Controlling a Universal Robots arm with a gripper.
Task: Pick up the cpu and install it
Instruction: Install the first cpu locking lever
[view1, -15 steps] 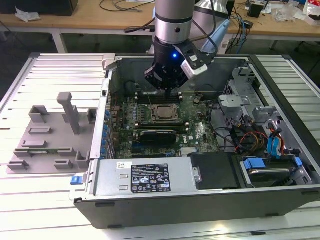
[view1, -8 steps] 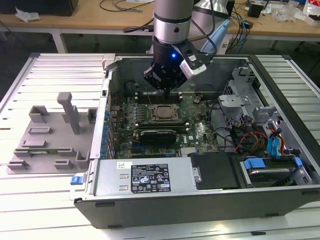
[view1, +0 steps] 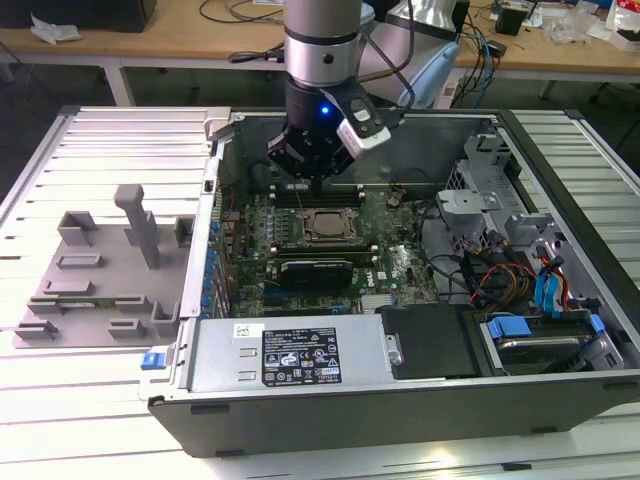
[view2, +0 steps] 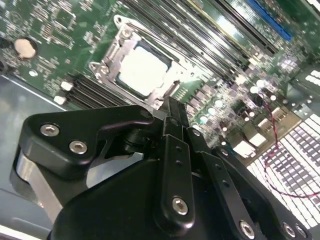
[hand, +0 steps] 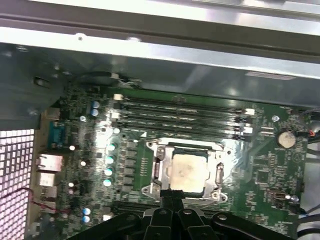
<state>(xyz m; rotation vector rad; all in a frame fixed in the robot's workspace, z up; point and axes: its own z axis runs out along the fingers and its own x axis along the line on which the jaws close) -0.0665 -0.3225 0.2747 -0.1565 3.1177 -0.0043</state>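
The cpu (view1: 325, 226) is a pale square chip lying flat inside the metal socket frame (view1: 327, 211) on the green motherboard of the open computer case. Both wrist views show it too, cpu (view2: 145, 67) and cpu (hand: 189, 172), seated within the frame. My gripper (view1: 314, 181) hangs over the board just beyond the socket, clear of the chip. In both wrist views the black fingers (view2: 172, 116) are pressed together with nothing between them, and the gripper (hand: 172, 196) tip points at the socket's edge.
Memory slots (hand: 180, 115) run alongside the socket. The case walls (view1: 350, 118) enclose the board, with drive bays and cables (view1: 510, 270) at the exterior view's right. A grey plastic fixture (view1: 100, 270) lies on the slatted table at the exterior view's left.
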